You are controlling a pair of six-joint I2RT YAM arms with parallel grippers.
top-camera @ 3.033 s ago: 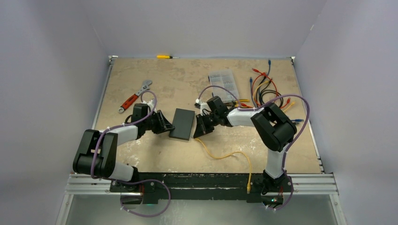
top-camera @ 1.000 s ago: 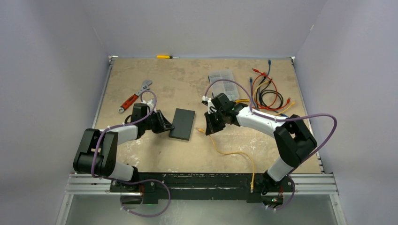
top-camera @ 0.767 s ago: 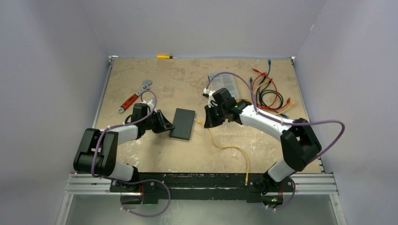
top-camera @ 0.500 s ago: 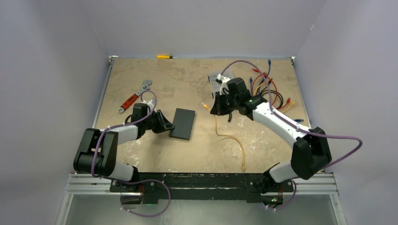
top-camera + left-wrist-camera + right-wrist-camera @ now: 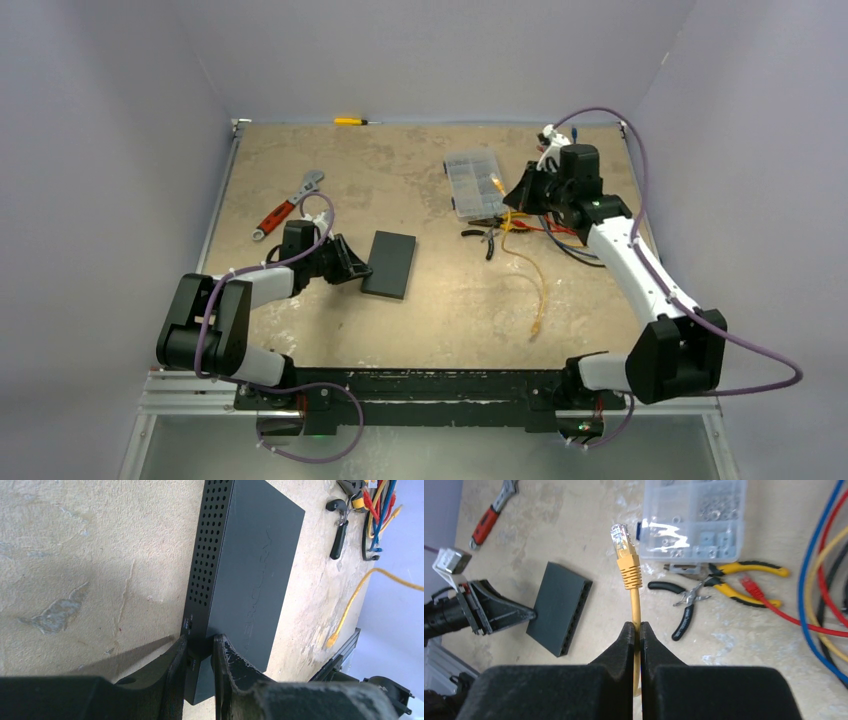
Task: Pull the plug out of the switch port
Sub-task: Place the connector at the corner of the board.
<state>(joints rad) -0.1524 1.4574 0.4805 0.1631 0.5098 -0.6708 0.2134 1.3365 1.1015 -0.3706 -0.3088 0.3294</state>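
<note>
Yellow plug farther from switch

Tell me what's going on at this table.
The left pincer clamps one edge of the switch, which lies flat on the table. The right pincer grips the yellow cable just below its plug. The plug is out of the switch and held up near the organiser, while the cable's other end trails on the table.

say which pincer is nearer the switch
Left. The left pincer grips the switch; the right pincer, holding the yellow cable, is far off beside the clear box.
</note>
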